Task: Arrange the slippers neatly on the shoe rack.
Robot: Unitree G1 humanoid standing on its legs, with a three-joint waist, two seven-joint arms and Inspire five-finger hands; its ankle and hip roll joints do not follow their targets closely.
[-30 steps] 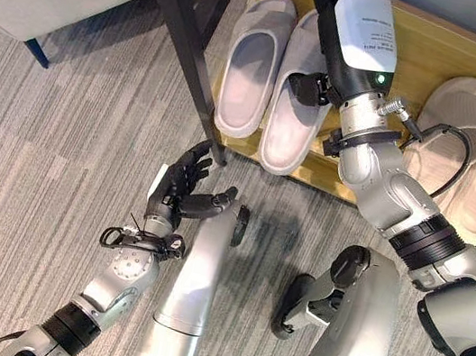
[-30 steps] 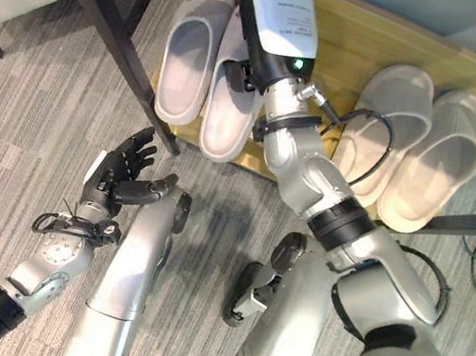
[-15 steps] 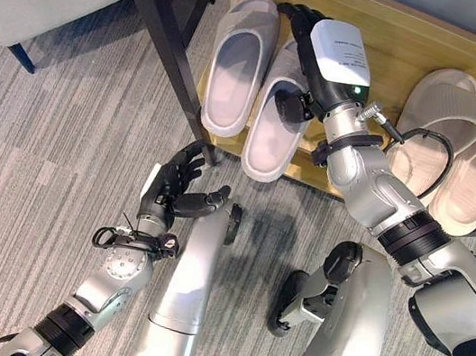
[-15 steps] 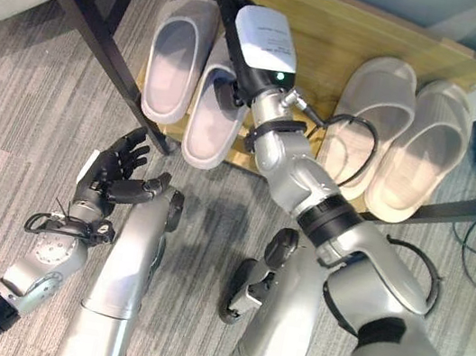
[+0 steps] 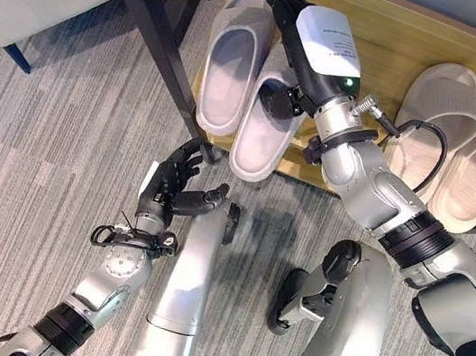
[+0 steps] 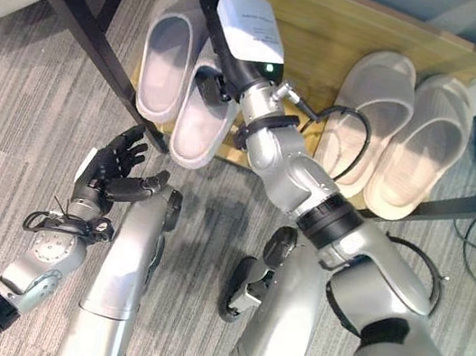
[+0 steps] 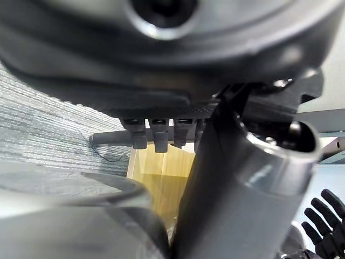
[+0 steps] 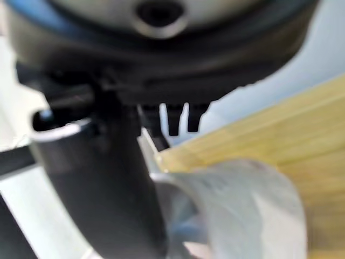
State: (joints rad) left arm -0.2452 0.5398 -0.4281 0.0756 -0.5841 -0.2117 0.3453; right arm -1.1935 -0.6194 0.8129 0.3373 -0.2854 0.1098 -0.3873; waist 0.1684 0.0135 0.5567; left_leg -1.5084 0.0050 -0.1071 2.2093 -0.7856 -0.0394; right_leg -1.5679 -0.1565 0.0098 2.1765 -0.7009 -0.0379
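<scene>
Right hand point(image 5: 292, 32) rests on grey slipper point(image 5: 263, 127) overhanging rack edge point(image 5: 313, 168); left hand point(image 5: 171, 187) relaxed

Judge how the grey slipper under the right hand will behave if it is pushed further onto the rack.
The slipper looks moulded and thick-soled, so probably light and fairly stiff. Its heel overhangs the rack edge, so it may tip off. The right hand lies on its toe, beside its mate; a push may nudge both.

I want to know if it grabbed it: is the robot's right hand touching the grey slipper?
Touching. In the left eye view the right hand lies on the grey slipper.
</scene>
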